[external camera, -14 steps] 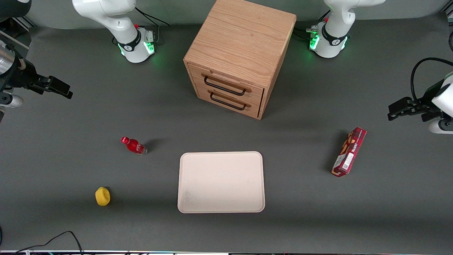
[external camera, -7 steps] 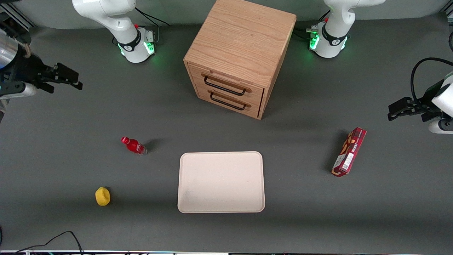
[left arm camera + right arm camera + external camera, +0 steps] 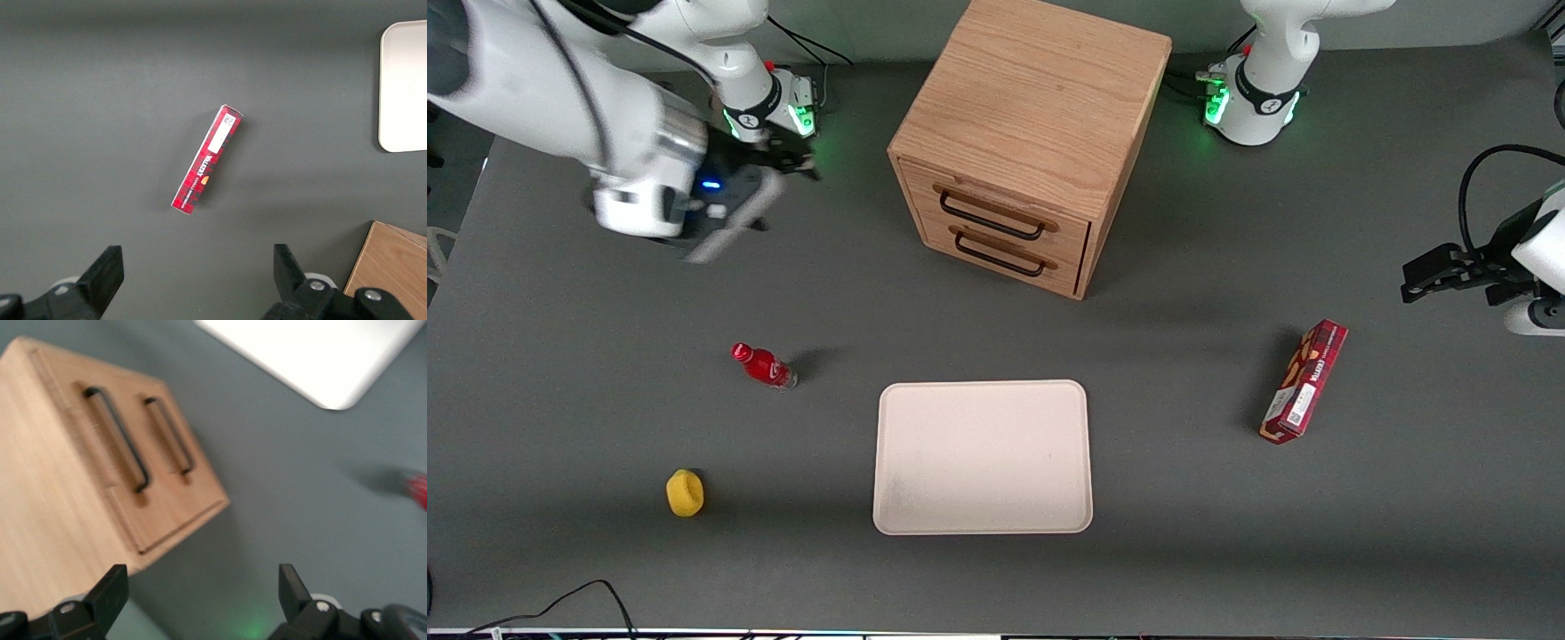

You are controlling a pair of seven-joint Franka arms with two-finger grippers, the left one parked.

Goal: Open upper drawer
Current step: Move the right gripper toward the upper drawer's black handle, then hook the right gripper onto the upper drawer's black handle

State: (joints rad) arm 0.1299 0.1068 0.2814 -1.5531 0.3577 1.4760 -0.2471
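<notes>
The wooden cabinet (image 3: 1040,98) stands at the table's middle, far from the front camera. Its upper drawer (image 3: 1005,203) is shut, with a black wire handle (image 3: 989,218); the lower drawer (image 3: 1005,247) sits just beneath it. My right gripper (image 3: 787,162) hangs above the table beside the cabinet, toward the working arm's end, well apart from the handle. Its fingers are open and hold nothing. The right wrist view shows the upper drawer (image 3: 100,427), the lower drawer's handle (image 3: 170,437) and the open gripper (image 3: 200,593).
A white tray (image 3: 983,458) lies nearer the front camera than the cabinet. A red bottle (image 3: 765,365) and a yellow object (image 3: 685,493) lie toward the working arm's end. A red box (image 3: 1305,380) lies toward the parked arm's end and shows in the left wrist view (image 3: 207,160).
My right arm has swung in from the table's edge toward the cabinet and farther from the front camera. The drawers have not moved.
</notes>
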